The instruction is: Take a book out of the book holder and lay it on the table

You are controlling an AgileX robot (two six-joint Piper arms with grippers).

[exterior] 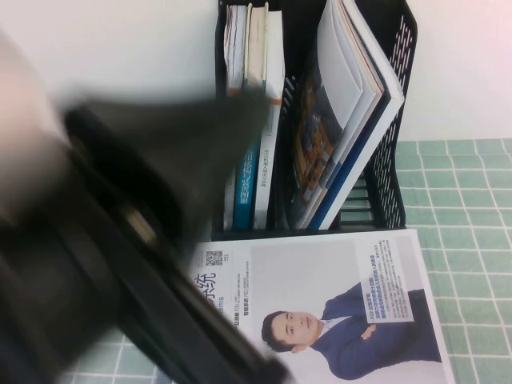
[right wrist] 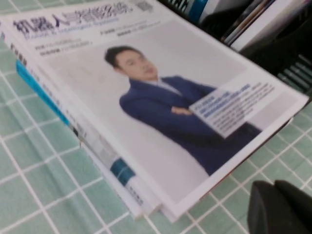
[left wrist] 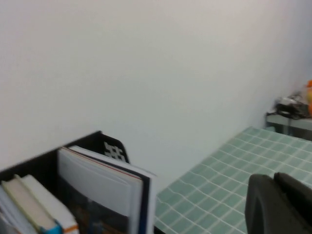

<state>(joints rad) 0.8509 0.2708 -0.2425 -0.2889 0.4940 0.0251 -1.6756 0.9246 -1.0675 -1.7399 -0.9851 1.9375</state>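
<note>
The book (exterior: 336, 304), white with a man in a dark blue suit, lies flat on the table (exterior: 472, 240) just in front of the book holder (exterior: 396, 120). It also shows in the right wrist view (right wrist: 161, 97), resting on other thin books. My left gripper (exterior: 240, 112) is raised, blurred, before the holder's left compartments; in the left wrist view (left wrist: 273, 183) its fingers are shut and empty. My right gripper (right wrist: 273, 187) hangs shut and empty above the green cloth (right wrist: 39, 195), beside the book's corner. It is out of the high view.
The holder still has several upright books on the left (exterior: 256, 72) and leaning magazines on the right (exterior: 352, 104). A thin book with a blue stripe (right wrist: 44, 97) lies under the white one. A white wall (left wrist: 170, 73) stands behind the holder.
</note>
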